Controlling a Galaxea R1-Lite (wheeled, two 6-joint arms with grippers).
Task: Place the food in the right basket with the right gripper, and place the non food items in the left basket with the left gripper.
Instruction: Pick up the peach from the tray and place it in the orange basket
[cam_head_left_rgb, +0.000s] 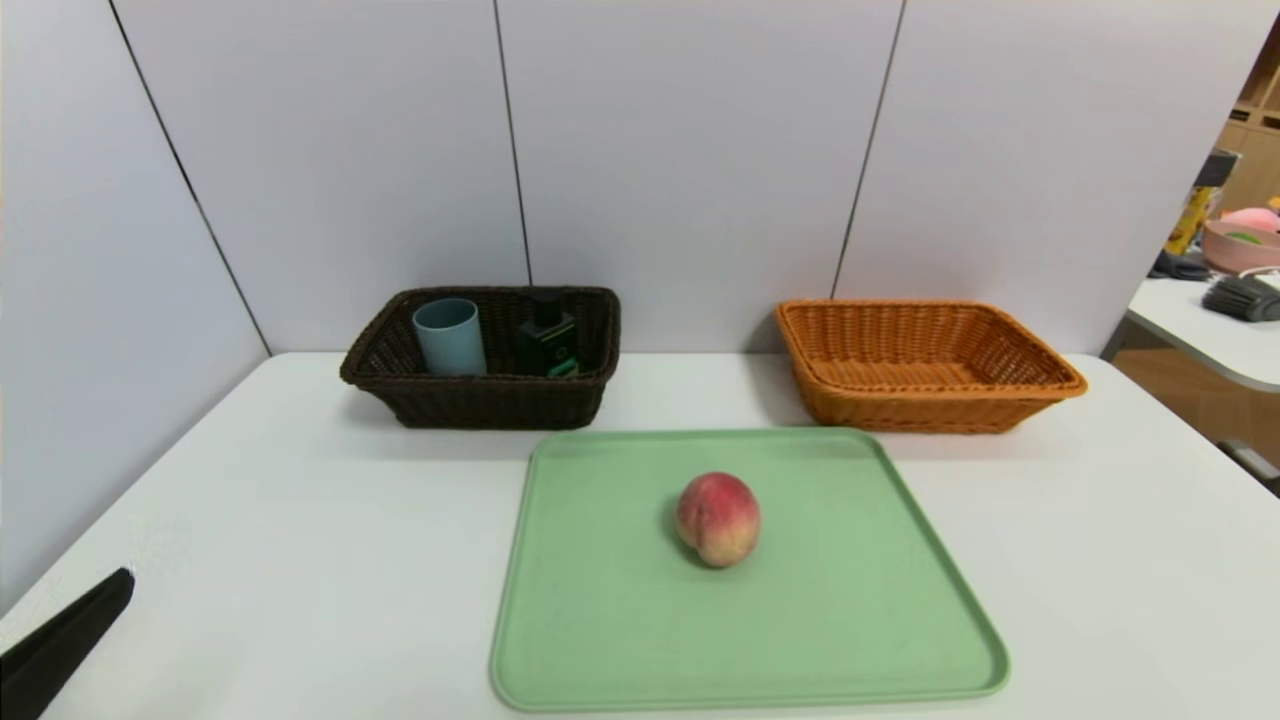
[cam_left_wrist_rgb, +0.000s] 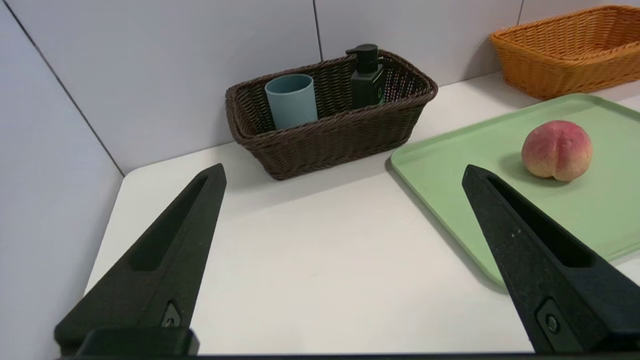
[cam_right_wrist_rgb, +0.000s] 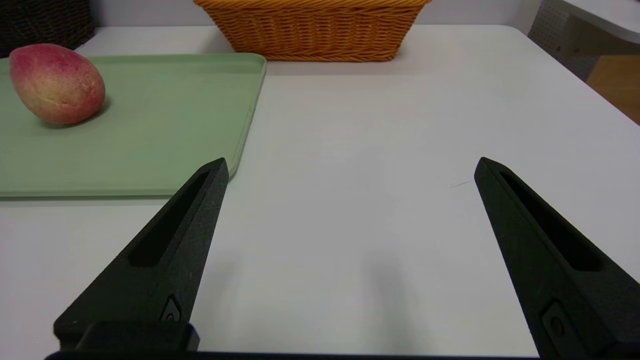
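One peach (cam_head_left_rgb: 718, 519) is left on the green tray (cam_head_left_rgb: 600, 600) in the head view, while the cup (cam_head_left_rgb: 449, 337) and pump bottle (cam_head_left_rgb: 546, 341) already stand in the left basket (cam_head_left_rgb: 480, 400), the right basket (cam_head_left_rgb: 920, 405) holds nothing, and white wall panels (cam_head_left_rgb: 690, 150) close off the white table (cam_head_left_rgb: 250, 540). From the left wrist, the left gripper (cam_left_wrist_rgb: 342, 172) hovers spread over bare table, the dark basket ahead of it. From the right wrist, the right gripper (cam_right_wrist_rgb: 350, 167) is spread and empty, the peach well off to one side beyond its fingertip; I judge the round fruit could roll on the smooth tray if nudged off-centre.

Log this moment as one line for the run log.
cup, pump bottle: in left basket | peach: on tray | right basket: empty | left gripper, right gripper: open
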